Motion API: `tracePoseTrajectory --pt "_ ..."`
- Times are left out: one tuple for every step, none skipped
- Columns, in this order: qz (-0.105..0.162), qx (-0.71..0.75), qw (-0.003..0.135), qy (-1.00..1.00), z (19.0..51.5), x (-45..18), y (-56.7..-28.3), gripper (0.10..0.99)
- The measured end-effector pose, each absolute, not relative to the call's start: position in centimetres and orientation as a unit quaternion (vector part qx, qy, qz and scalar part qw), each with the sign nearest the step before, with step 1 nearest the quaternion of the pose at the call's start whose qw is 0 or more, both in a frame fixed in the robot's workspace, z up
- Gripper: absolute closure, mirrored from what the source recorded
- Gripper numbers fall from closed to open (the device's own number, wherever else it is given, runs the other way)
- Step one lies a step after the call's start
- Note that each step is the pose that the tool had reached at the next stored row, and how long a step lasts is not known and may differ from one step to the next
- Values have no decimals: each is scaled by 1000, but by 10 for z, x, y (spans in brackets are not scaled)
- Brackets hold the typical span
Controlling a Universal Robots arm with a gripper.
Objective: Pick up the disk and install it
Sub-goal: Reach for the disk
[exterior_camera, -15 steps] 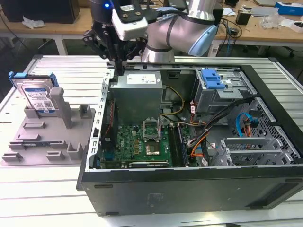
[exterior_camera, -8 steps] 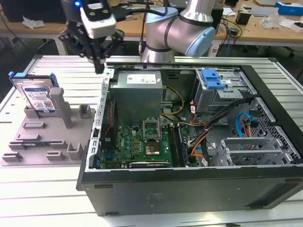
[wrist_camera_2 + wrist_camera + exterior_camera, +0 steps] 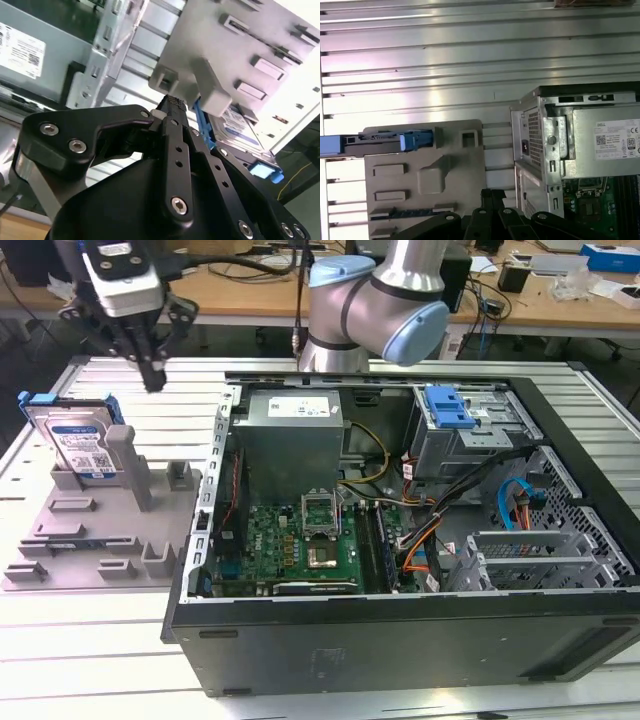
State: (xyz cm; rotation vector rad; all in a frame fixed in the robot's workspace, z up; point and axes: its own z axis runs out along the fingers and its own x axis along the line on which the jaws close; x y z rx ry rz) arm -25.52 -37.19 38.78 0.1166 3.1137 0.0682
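Near the upright disk point(image 3: 82, 448), the hand point(image 3: 154, 378) hovers, seemingly closed.

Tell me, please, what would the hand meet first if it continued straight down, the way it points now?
The hand would probably meet the grey tray first, near its edge, not the disk; depth is unclear.

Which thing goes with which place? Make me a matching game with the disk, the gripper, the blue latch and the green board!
1. silver-grey rectangular disk in blue plastic bracket
2. black metal gripper
3. small blue plastic latch
4. green circuit board

A. on the floor of the open black metal computer case
B. upright in the grey plastic tray
C. in the air near the tray, holding nothing
D. atop the grey metal drive cage

Pairs: 1-B, 2-C, 3-D, 4-A
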Motion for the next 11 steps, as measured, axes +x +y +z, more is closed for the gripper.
tracePoseTrajectory --pt "22 37 12 999 387 -263 -370 980" --pt "22 37 12 999 387 -268 -369 980" --pt "22 37 13 999 387 -272 -368 980" --pt "22 37 13 999 386 -278 -367 980" --pt "22 37 13 999 386 -282 -366 980" --pt "22 37 12 999 386 -288 -365 980" --pt "22 37 12 999 385 -297 -363 980" --pt "22 37 13 999 385 -309 -359 980" --pt "22 37 12 999 384 -316 -357 980" --pt "22 37 13 999 384 -321 -355 980" --pt "22 37 12 999 383 -325 -354 980"
